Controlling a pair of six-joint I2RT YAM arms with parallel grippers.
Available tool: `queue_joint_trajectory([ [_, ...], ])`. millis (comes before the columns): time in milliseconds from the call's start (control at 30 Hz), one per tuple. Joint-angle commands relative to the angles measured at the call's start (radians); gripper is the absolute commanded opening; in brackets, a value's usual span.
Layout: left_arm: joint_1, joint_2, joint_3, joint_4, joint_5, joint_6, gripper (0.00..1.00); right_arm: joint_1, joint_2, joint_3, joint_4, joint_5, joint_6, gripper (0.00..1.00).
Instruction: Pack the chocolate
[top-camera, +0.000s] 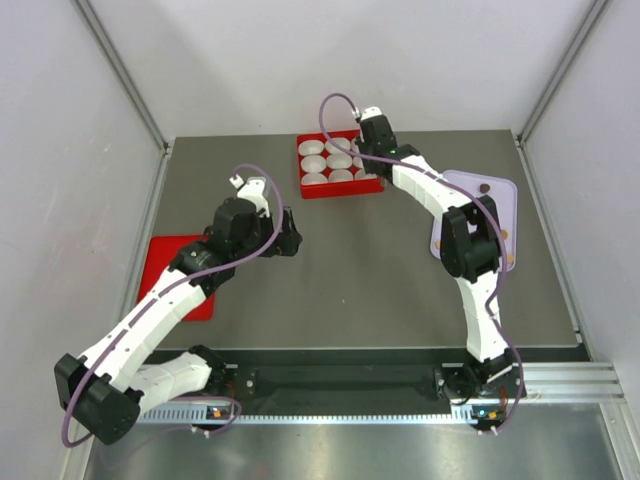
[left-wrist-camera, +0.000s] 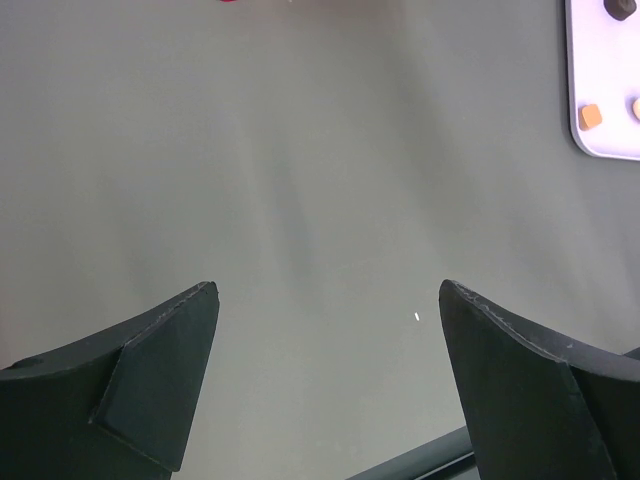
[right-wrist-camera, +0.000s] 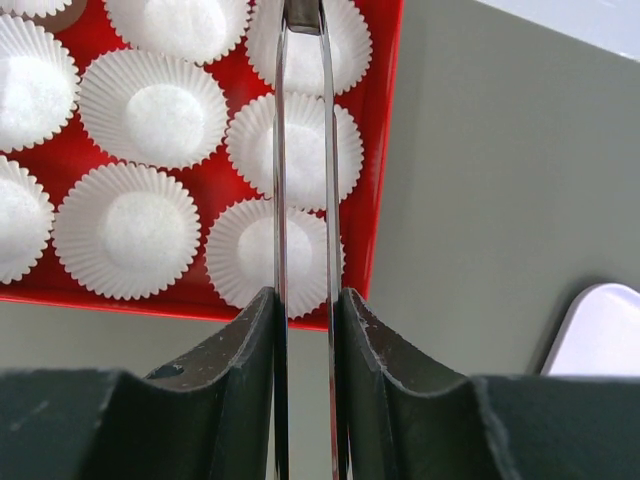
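Chocolate lies on a lavender tray (top-camera: 470, 190) at the right: a dark piece (top-camera: 484, 187) in the top view, and a tan-orange piece (left-wrist-camera: 591, 115) and a dark piece (left-wrist-camera: 612, 8) in the left wrist view. My right gripper (right-wrist-camera: 305, 295) is shut on a pair of metal tongs (right-wrist-camera: 280, 200). Their blades reach out over the right column of white paper cups (right-wrist-camera: 140, 105) in the red box (right-wrist-camera: 385, 150). What the tong tips hold is cut off at the frame's top edge. My left gripper (left-wrist-camera: 328, 290) is open over bare grey table, with nothing between its fingers.
A flat red lid (top-camera: 175, 275) lies at the table's left edge, partly under the left arm. The red box (top-camera: 340, 185) stands at the back centre, with the right gripper (top-camera: 375, 125) above its right edge. White walls enclose the table.
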Motion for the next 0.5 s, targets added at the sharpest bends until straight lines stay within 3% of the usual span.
queue_joint_trajectory([
  [0, 0.0, 0.009, 0.054, 0.013, 0.006, 0.017, 0.97, -0.007, -0.021, 0.073, 0.064, 0.026, -0.021, 0.29],
  [167, 0.0, 0.017, 0.072, -0.001, 0.03, 0.015, 0.97, -0.007, -0.061, 0.083, 0.056, 0.026, -0.028, 0.37],
  [467, 0.0, -0.013, 0.133, -0.061, 0.064, 0.017, 0.97, -0.006, -0.128, 0.086, -0.011, 0.06, -0.019, 0.36],
])
